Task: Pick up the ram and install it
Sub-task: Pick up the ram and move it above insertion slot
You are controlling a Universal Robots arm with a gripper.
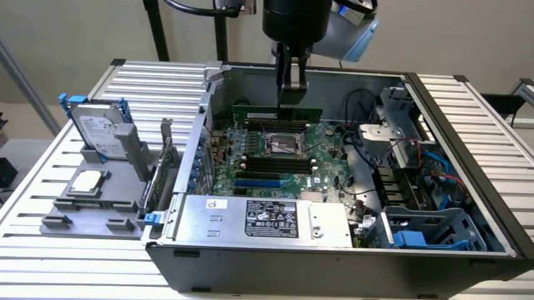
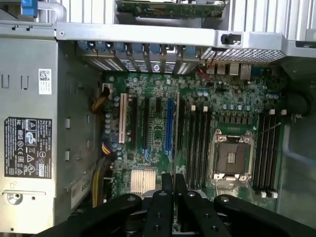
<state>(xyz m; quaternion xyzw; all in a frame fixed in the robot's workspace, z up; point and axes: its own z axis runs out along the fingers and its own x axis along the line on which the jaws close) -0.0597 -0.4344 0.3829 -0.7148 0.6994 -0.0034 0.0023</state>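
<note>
The arm (image 1: 296, 19) is being held straight down from above, over the back part of the open computer case (image 1: 334, 265). The hand (image 1: 292, 103) is being pointed down into the case, with its fingers lined up one behind the other in the exterior view.

The ram (image 1: 267, 114) is being gripped by the hand, which is closed on its top edge. The ram is being held up on its long edge and kept level. More of it is sticking out to the exterior view's left of the hand than to the right. It is being held low over the green motherboard (image 1: 327, 142), just behind the square processor socket (image 1: 282, 142). Whether its bottom edge is touching the board cannot be told. The row of black slots (image 1: 271, 165) on the near side of the socket is being left apart from the ram.

In the wrist view, the black fingers (image 2: 163, 207) are being kept close together above the board.

Outside the case, on the exterior view's left, a hard drive (image 1: 94, 134) with blue rails is being stood up in a grey holder (image 1: 92, 212). A silver processor chip (image 1: 87, 182) is being kept flat in that holder too. The case and the holder are being carried by the ribbed counter (image 1: 50, 262)
</note>
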